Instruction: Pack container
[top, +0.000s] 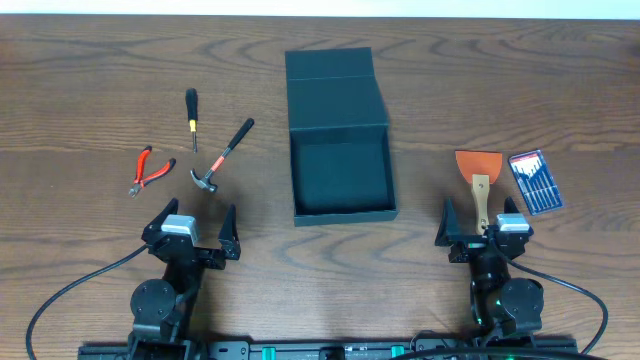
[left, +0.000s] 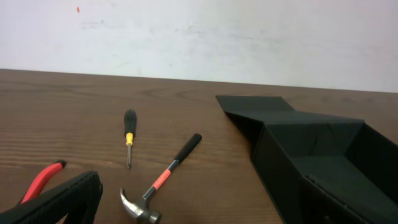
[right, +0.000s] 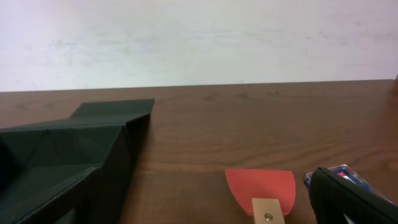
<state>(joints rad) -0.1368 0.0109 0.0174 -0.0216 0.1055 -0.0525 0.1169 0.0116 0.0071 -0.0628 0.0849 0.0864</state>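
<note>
Grippers first: your left gripper (top: 198, 222) sits at the near side of the table (top: 80, 80) with its fingers spread wide and nothing in them. Your right gripper (top: 481, 218) is spread just as wide. The wooden handle of the scraper (top: 478, 165) lies on the table below its fingers, not clasped as far as the overhead view shows.

Just beyond the left one lie the hammer (top: 222, 155), the pliers (top: 150, 170) and the screwdriver (top: 191, 115). Just right of the scraper is the blue case (top: 535, 182) of small screwdrivers. The box (top: 340, 150) stands mid-table between the two groups, lid folded back, and its inside looks bare.

So you have not started packing, by my reading: everything is left to load, and probably the lid to close.

Count: two grippers, one box, and five items outside it, namely one hammer, one pliers, one screwdriver, one scraper, one case.
</note>
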